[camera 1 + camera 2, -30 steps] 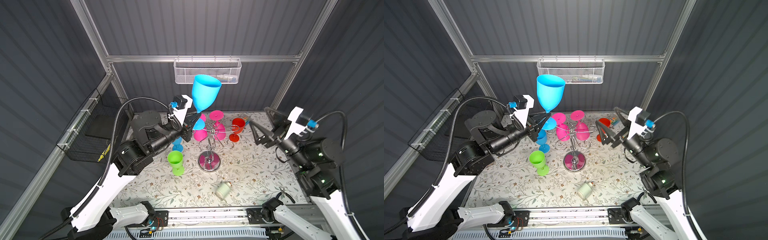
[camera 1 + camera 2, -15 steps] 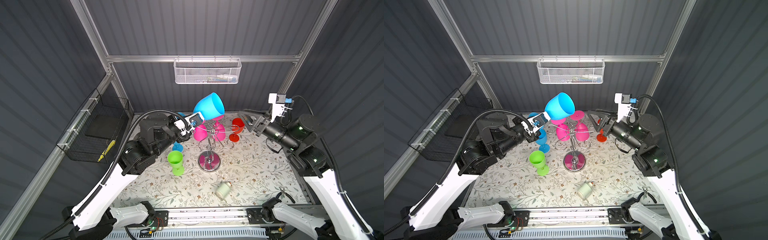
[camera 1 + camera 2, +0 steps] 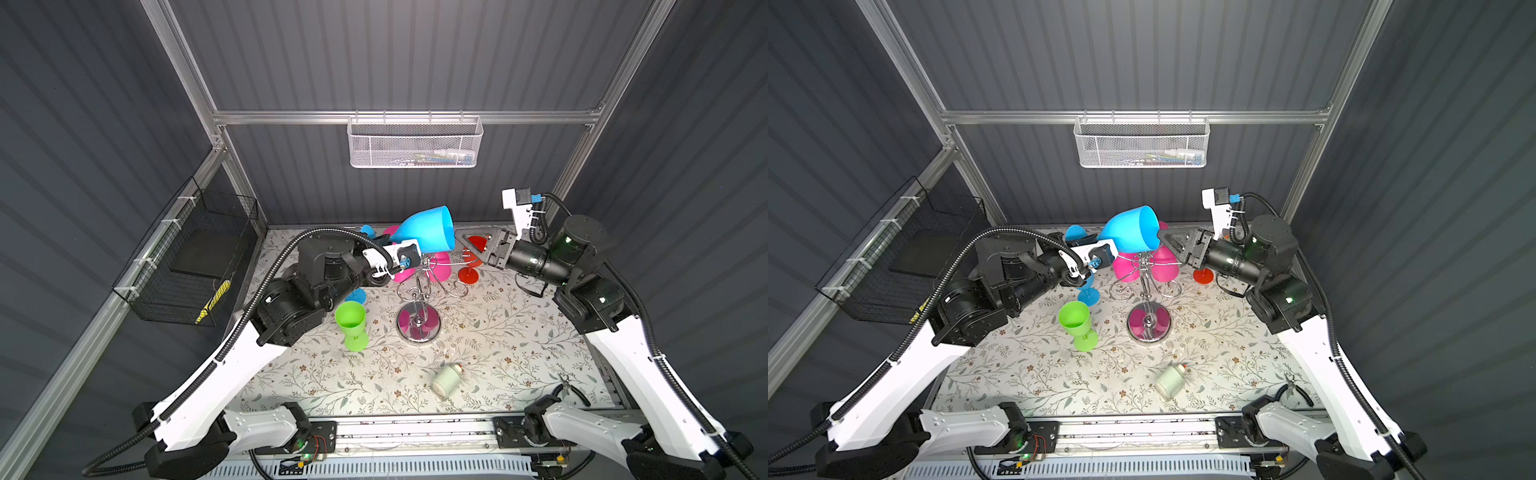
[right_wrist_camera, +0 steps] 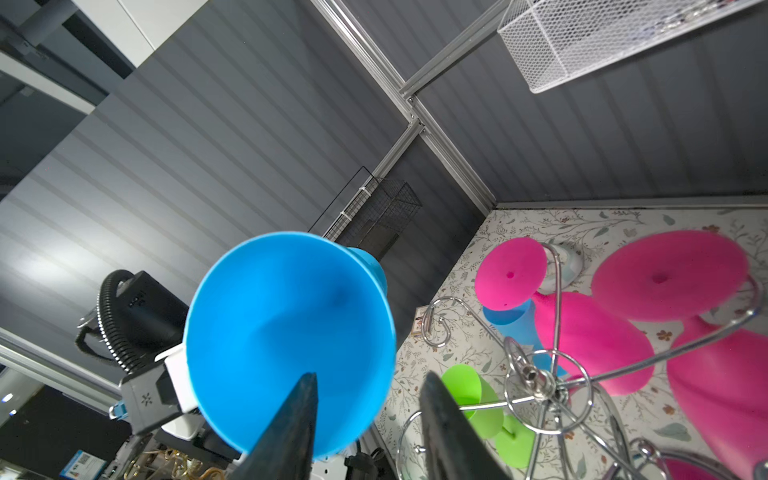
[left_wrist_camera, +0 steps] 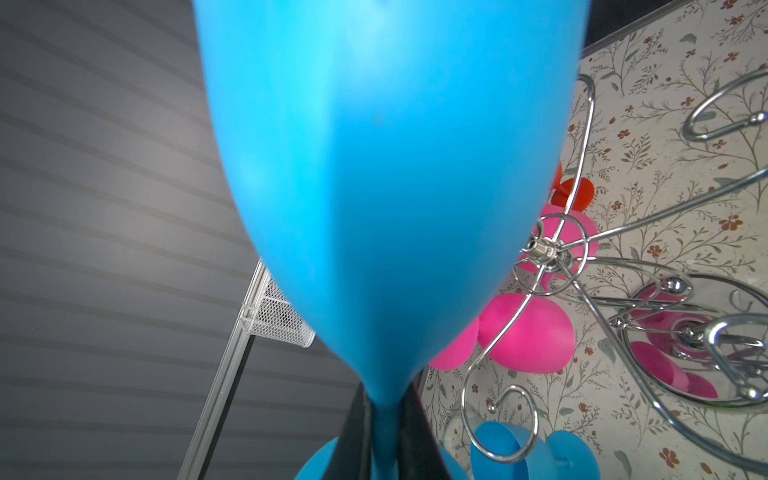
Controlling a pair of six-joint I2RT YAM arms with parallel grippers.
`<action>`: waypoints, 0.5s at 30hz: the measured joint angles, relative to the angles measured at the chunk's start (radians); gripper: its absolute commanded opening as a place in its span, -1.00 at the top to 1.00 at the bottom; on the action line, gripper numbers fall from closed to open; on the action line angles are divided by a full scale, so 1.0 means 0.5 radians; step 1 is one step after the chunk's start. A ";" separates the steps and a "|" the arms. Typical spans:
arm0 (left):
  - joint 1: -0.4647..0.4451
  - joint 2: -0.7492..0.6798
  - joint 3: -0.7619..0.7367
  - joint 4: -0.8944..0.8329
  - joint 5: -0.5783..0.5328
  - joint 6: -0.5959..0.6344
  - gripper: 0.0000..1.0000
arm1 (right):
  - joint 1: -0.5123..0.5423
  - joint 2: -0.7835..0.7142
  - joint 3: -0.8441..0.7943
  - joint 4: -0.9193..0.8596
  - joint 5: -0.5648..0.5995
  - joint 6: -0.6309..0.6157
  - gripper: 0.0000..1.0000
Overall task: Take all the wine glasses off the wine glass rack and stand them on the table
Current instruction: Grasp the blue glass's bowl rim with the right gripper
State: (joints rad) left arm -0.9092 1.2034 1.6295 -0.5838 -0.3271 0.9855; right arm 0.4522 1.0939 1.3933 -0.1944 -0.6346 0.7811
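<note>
My left gripper (image 5: 384, 424) is shut on the stem of a blue wine glass (image 3: 428, 228) (image 3: 1133, 228) and holds it tilted on its side above the wine glass rack (image 3: 417, 322) (image 3: 1148, 282). The bowl's mouth faces my right gripper (image 4: 368, 376) (image 3: 1163, 239). Its jaws stand apart across the rim, one finger in front of the bowl's inside and one outside, not pressing it. Two pink glasses (image 3: 1125, 268) (image 4: 594, 332) hang upside down from the chrome scroll arms.
A green glass (image 3: 351, 324) and a second blue glass (image 3: 355, 295) stand left of the rack, and a red one (image 3: 469, 274) stands to its right. A white jar (image 3: 446, 380) lies near the front. A white mesh basket (image 3: 415, 141) hangs on the back wall and a black wire basket (image 3: 195, 257) on the left wall.
My left arm has brought the blue glass down from high and upright to lying sideways over the rack. My right gripper has swung in to its rim and its jaws have narrowed.
</note>
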 measured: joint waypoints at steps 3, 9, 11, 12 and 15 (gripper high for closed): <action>-0.024 0.016 0.000 0.000 -0.037 0.022 1.00 | -0.003 0.024 0.000 -0.003 -0.027 0.035 0.42; -0.059 0.018 0.000 0.002 -0.082 0.065 1.00 | -0.004 0.036 0.000 -0.034 -0.027 0.047 0.46; -0.071 0.020 0.000 0.002 -0.081 0.072 1.00 | -0.003 0.036 0.000 -0.040 -0.027 0.047 0.48; -0.078 0.021 0.000 0.002 -0.082 0.072 1.00 | -0.003 0.036 0.000 -0.043 -0.027 0.046 0.49; -0.092 0.024 0.000 0.003 -0.089 0.085 1.00 | -0.003 0.036 0.000 -0.065 -0.025 0.045 0.60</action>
State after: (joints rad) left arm -0.9550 1.2156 1.6295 -0.5823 -0.3714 1.0279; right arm 0.4507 1.1118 1.3933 -0.2268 -0.6472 0.8036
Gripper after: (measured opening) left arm 0.122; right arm 0.225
